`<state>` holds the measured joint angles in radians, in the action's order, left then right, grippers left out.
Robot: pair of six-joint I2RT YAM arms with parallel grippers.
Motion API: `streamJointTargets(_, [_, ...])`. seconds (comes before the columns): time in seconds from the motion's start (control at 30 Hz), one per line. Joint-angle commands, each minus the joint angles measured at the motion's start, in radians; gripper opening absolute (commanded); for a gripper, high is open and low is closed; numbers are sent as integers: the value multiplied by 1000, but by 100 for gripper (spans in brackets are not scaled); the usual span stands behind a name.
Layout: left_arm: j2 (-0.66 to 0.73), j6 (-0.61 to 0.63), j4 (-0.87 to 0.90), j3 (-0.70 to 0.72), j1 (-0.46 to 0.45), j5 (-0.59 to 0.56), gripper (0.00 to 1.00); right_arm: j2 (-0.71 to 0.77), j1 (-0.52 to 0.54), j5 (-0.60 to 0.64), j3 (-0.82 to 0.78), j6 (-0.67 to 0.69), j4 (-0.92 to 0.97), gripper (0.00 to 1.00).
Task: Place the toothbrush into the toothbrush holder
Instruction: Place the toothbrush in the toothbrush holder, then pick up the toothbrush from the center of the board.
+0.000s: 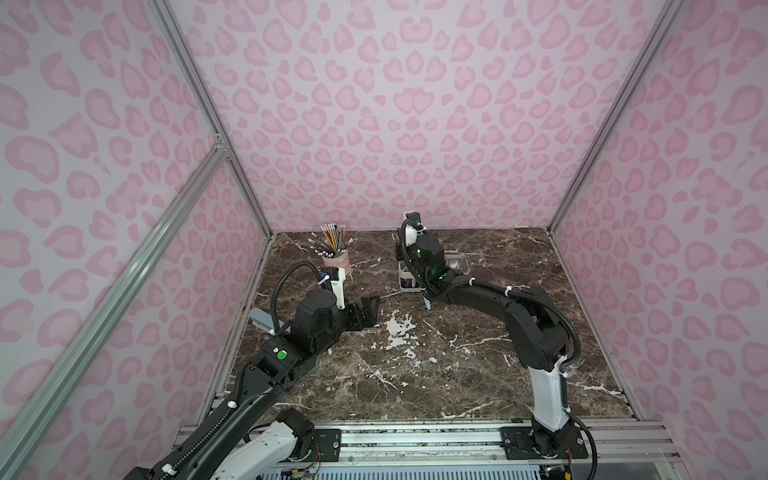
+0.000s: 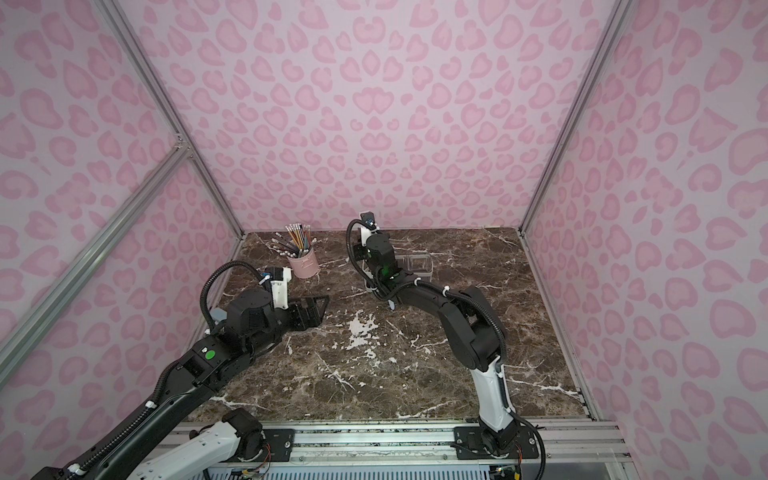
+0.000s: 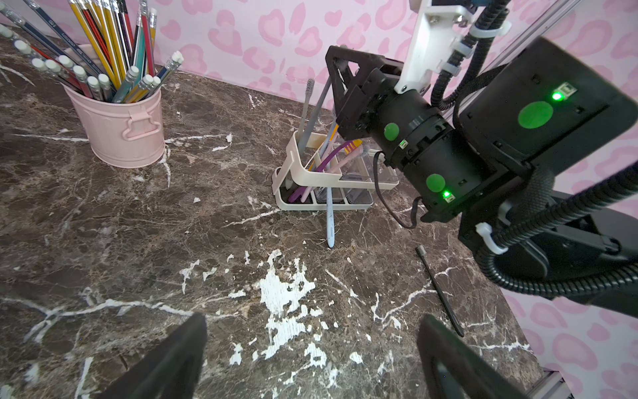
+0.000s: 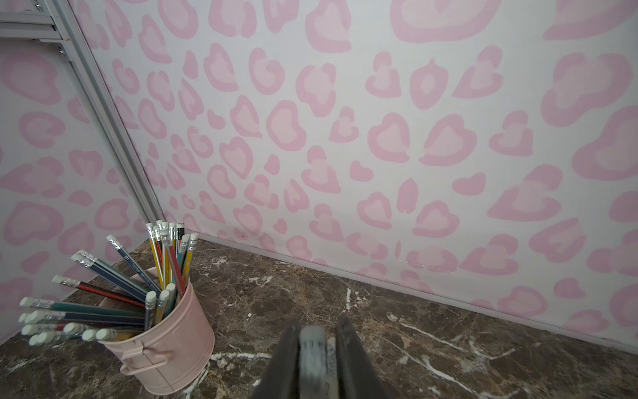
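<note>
A robot's left end effector (image 1: 369, 311) hangs wide and empty above the marbled surface (image 1: 415, 374), left of centre in both top views. It sits in front of a pink cup of pencils (image 1: 336, 261), well apart from the job in hand. Just right of centre, the white toothbrush holder (image 3: 321, 174) stands near the back wall, largely covered from above by the right arm's wrist. There the right end effector (image 4: 317, 326) shows jaws drawn narrow on either side of a grey toothbrush (image 4: 312, 352). In the right wrist view the brush fills most of the gap. How firmly, if at all, they grip it cannot be read. Seen from the left wrist, the brush's long axis runs steeply, a little tilted, from the jaws down past the front edge of the holder, in which other brushes lean. The brush thus lies directly between the right jaws but its lower end sticks out in front of the holder, not in a slot. What remains appears to be getting the handle into a slot.
</note>
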<state>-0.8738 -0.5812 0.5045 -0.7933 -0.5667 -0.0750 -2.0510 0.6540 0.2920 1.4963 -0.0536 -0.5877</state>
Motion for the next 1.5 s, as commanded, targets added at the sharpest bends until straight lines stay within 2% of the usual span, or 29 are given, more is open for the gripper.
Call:
streamJointTargets(0.0, [3,-3,-29,2,1,1,97,2,1,-8,-4,-13,-23,25])
streamJointTargets(0.27, [3,-3,-29,3,1,3,97,26,-1,-14,-20,-32,-30,27])
streamJointTargets(0.37, [7,-3,-30,3,1,0,97,64,0,-33,-36,-43,-41,31])
streamJointTargets(0.57, [4,-3,-30,4,1,1,97,187,2,-41,-66,-46,8,41])
streamJointTargets(0.67, [4,-2,-29,3,1,1,97,294,-4,43,-126,-100,70,43])
streamJointTargets(0.83, [3,1,-28,1,1,7,97,518,-103,35,-376,-271,236,45])
streamJointTargets(1.03, [-3,6,-31,-1,0,22,97,679,-267,28,-544,-361,535,46])
streamJointTargets(1.23, [-22,9,-35,-8,1,33,96,636,-333,155,-555,-340,748,47])
streamJointTargets(1.47, [-16,7,-33,-2,1,31,96,544,-409,110,-577,-354,809,47])
